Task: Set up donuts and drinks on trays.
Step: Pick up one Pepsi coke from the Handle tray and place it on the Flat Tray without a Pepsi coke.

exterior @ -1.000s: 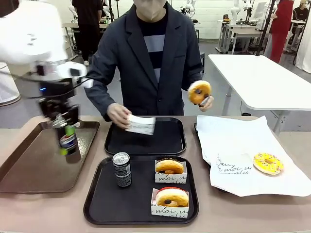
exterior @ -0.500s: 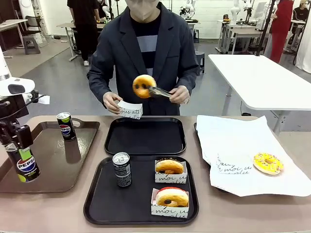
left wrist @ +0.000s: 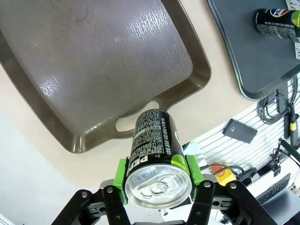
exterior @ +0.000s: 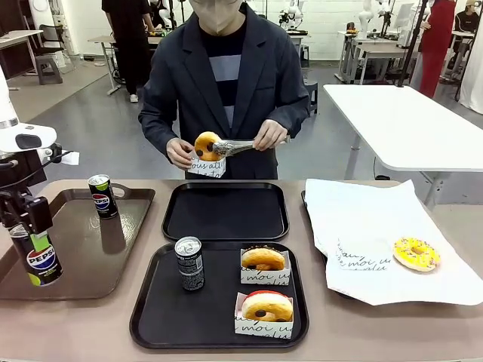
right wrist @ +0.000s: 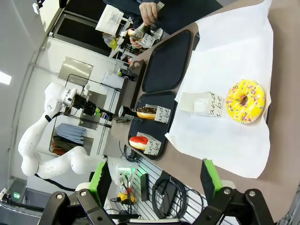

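1. Left claw (left wrist: 157, 174) clamps a Pepsi can (exterior: 36, 256), lower left of frame, at the brown tray's (exterior: 75, 249) rim.
2. Right claw (right wrist: 154, 183) gapes wide, empty.
3. Near black tray (exterior: 151, 309), bottom centre, holds grey can (exterior: 189, 264) and two sleeved donuts (exterior: 263, 259).

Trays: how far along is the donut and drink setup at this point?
Done: the near tray holds a grey can and two sleeved donuts. In hand: the left gripper grips a Pepsi can; the person tongs a donut into a sleeve. Left: filling the far tray; a yellow donut and second Pepsi can wait.
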`<state>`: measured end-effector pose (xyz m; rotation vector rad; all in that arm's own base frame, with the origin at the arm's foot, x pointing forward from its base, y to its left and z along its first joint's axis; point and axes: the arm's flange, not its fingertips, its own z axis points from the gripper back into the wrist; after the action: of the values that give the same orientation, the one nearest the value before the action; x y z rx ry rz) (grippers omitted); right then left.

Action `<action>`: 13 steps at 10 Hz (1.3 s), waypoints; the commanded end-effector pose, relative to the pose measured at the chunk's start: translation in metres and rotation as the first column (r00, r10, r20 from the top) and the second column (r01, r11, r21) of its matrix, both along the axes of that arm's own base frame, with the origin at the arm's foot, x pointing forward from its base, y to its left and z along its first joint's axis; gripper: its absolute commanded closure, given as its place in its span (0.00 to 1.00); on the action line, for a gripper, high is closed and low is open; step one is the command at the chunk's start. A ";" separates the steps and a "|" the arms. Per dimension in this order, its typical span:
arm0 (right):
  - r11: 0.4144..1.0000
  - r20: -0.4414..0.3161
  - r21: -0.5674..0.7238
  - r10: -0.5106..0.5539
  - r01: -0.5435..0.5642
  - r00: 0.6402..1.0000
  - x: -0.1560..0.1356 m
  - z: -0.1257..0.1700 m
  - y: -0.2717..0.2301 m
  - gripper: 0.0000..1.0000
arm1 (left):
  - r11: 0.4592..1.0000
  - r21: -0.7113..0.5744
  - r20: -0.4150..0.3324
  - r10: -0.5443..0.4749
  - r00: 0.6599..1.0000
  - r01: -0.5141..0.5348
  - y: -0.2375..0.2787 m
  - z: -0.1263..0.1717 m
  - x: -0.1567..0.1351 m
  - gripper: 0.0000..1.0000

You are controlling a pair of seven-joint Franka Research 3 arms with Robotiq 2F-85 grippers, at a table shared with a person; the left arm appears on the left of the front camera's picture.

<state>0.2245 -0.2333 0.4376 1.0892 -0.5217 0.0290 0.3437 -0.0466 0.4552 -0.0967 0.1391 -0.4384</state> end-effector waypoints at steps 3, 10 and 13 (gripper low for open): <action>1.000 0.033 0.024 -0.006 0.006 0.999 0.003 0.000 0.000 0.00 | 1.000 0.001 0.007 -0.002 1.000 0.002 -0.001 0.003 0.002 0.41; 1.000 0.033 0.024 -0.006 0.006 0.999 0.003 0.000 0.000 0.00 | 0.999 -0.024 0.028 -0.046 0.999 0.047 -0.008 0.010 0.000 0.41; 1.000 0.033 0.024 -0.006 0.006 0.999 0.003 0.000 0.000 0.00 | 0.995 0.024 0.139 -0.098 0.986 0.095 -0.064 0.066 0.032 0.41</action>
<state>0.2245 -0.2333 0.4376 1.0892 -0.5218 0.0293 0.3564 -0.0937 0.5036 -0.0511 0.0403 -0.5364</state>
